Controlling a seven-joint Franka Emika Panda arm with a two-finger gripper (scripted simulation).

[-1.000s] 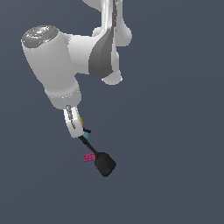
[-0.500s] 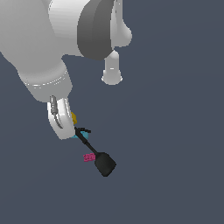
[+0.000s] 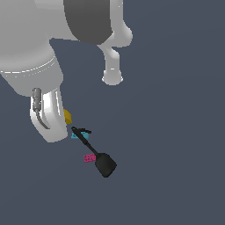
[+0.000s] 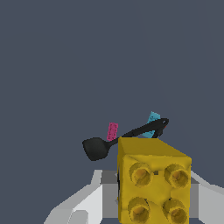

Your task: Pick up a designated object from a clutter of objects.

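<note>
The yellow brick (image 4: 153,183) is being held clamped in the gripper (image 4: 144,197) above the spatula (image 3: 96,154), so the lift appears underway, with steady raising judged next.

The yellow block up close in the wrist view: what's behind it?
Behind the yellow block lies the black spatula, with a magenta brick and a cyan brick beyond it. The block covers the tool's fingertips and any floor directly behind it.

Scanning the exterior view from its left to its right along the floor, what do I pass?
Gripper → yellow brick → cyan brick → magenta brick → spatula blade.
</note>
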